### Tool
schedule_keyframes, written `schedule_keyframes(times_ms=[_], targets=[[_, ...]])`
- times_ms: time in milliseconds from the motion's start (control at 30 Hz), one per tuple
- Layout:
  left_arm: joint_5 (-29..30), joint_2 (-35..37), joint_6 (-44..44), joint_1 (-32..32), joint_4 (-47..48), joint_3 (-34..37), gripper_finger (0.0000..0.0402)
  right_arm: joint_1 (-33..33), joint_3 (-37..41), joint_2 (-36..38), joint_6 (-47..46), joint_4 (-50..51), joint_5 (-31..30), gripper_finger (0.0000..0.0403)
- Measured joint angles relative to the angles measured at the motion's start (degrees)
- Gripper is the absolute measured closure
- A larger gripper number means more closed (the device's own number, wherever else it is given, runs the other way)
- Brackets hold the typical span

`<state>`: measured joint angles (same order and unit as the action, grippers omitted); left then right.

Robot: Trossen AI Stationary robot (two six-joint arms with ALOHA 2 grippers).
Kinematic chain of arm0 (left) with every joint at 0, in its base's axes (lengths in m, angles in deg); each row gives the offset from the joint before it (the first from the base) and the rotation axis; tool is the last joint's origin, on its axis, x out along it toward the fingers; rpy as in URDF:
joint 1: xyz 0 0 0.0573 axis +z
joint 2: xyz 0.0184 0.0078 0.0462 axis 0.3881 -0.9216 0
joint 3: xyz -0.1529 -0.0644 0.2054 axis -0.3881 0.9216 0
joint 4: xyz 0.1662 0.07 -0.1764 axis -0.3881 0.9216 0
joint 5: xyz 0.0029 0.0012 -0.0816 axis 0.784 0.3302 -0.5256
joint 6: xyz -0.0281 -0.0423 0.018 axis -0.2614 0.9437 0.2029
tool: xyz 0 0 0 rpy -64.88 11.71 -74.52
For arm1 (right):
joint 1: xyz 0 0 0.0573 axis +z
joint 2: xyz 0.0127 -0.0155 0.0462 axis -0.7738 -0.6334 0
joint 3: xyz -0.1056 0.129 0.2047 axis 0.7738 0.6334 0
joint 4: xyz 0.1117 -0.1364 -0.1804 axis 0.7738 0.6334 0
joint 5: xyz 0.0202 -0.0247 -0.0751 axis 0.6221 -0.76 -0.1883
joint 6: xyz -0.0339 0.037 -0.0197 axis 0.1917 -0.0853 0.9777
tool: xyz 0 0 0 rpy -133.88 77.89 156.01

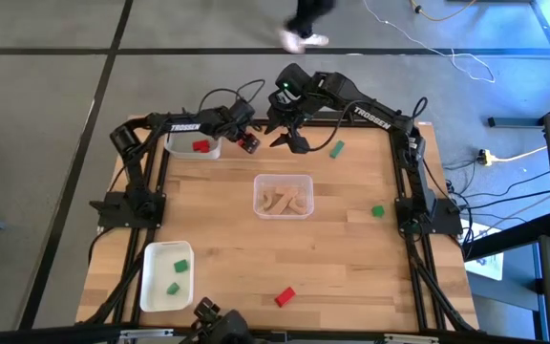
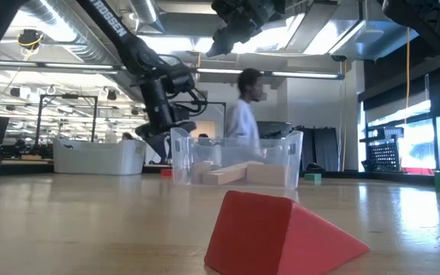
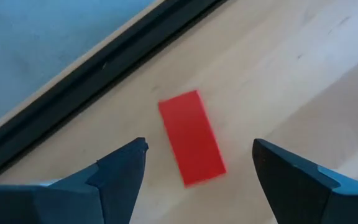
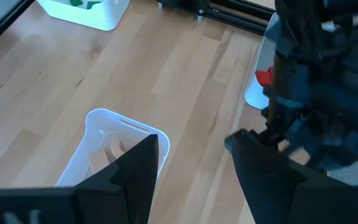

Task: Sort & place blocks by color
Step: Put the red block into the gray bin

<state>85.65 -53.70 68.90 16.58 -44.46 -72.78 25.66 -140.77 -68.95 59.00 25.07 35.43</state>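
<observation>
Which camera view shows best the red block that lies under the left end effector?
The left wrist view: the red block lies flat on the wood, whole, between the open fingers of the left end effector. In the high view it is a small red spot at the end effector. The other views do not show it clearly.

This is looking like a robotics lab in an open, industrial office space. Exposed ducts [image 2: 75,46] and strip lights are running across the ceiling, cables [image 1: 504,162] are trailing over the grey floor beside the wooden table [image 1: 351,258], and a person [image 2: 244,114] is walking past behind it.
</observation>
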Motion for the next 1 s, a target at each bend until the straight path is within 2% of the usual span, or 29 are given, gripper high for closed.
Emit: schedule_keyframes(times_ms=[467, 733, 1000], targets=[[0.86, -7.87, 0.11, -0.43, 8.55, -8.61, 0.0116, 0.00, 0.00, 0.00, 0.02, -0.77, 0.00, 0.0199], [1.51, -10.82, -0.19, -0.01, 9.54, -9.64, 0.0116, 0.00, 0.00, 0.00, 0.00, -0.77, 0.00, 0.0199], [-0.55, -10.90, -0.49, 0.19, 11.17, -9.61, 0.0119, 0.00, 0.00, 0.00, 0.00, -0.81, 0.00, 0.0199]])
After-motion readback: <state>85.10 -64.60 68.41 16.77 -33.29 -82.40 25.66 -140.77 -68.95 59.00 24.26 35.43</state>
